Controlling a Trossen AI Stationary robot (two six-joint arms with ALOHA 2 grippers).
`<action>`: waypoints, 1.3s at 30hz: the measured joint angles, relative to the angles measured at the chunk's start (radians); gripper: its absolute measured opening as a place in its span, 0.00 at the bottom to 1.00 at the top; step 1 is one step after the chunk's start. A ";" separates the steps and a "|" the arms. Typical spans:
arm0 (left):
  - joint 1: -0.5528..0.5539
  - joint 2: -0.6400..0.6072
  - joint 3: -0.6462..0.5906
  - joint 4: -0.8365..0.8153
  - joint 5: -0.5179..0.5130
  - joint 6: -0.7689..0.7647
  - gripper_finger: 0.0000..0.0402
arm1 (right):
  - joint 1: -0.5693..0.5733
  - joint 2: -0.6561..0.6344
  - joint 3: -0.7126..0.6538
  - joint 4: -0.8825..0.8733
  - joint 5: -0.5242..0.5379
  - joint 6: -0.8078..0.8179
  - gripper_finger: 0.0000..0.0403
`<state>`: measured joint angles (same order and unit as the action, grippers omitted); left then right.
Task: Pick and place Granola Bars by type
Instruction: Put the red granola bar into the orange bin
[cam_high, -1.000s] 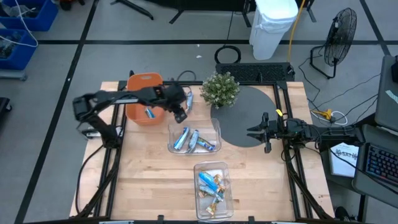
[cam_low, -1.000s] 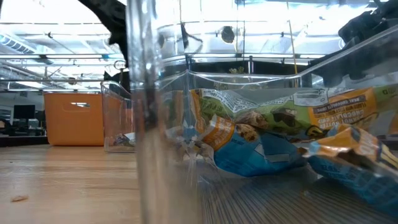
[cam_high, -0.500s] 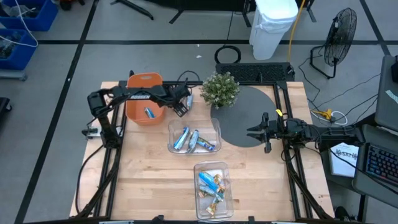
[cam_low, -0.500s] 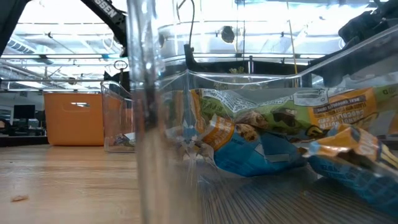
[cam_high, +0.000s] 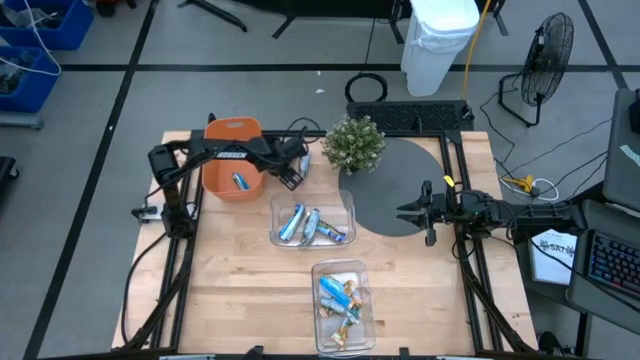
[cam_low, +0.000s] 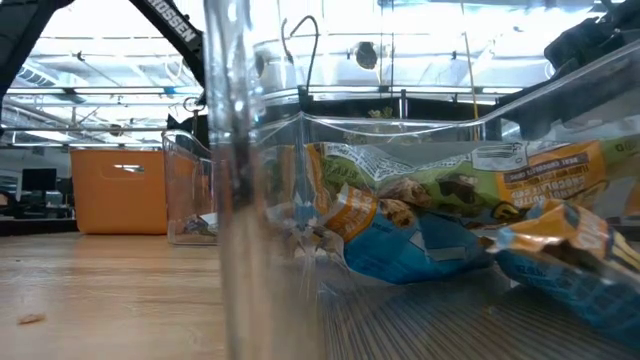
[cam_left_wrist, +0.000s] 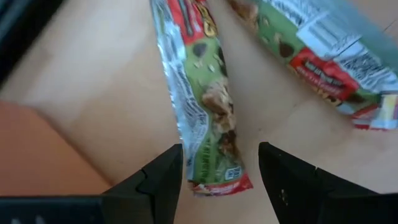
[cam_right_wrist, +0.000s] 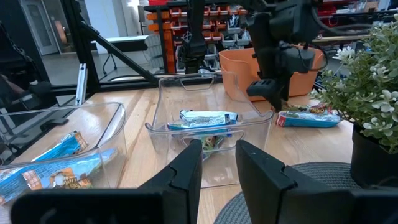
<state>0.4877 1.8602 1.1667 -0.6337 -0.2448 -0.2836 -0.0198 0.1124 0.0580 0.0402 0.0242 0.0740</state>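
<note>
Left hand (cam_high: 291, 174): upper centre of the overhead picture, between the orange bin (cam_high: 233, 160) and the plant (cam_high: 354, 143). Fingers (cam_left_wrist: 158, 180) spread open, straddling the tip of a green-and-red bar (cam_left_wrist: 205, 106) lying flat on the desk (cam_high: 240, 280); nothing gripped.

Right hand (cam_high: 412, 212): parked at right centre over the dark round mat (cam_high: 400, 190), fingers apart, empty.

Risk: the open fingers frame only the crimped foil end, so a closing grip may likely pinch wrapper alone and slip or let the bar swing. A second bar (cam_left_wrist: 317, 56) lies near and could be nudged. The plant stands close to the hand's path.

Containers:
- Orange bin, upper left of the desk: one blue bar (cam_high: 239, 181) visible.
- Middle clear bin (cam_high: 312, 222), centre: several blue-and-silver bars.
- Near clear bin (cam_high: 342, 303), lower centre: mixed blue and gold bars.
</note>
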 joint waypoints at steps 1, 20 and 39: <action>-0.002 0.011 0.000 0.003 0.006 0.000 0.53 | 0.000 0.000 0.000 0.000 0.000 0.000 0.22; -0.017 0.041 0.000 -0.023 0.007 -0.010 0.52 | 0.000 0.000 0.000 0.000 0.000 0.000 0.22; -0.035 0.028 -0.003 -0.026 -0.096 0.053 0.07 | 0.000 0.000 0.000 0.000 0.000 0.000 0.22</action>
<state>0.4523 1.8881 1.1633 -0.6594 -0.3410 -0.2302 -0.0198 0.1125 0.0581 0.0402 0.0242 0.0740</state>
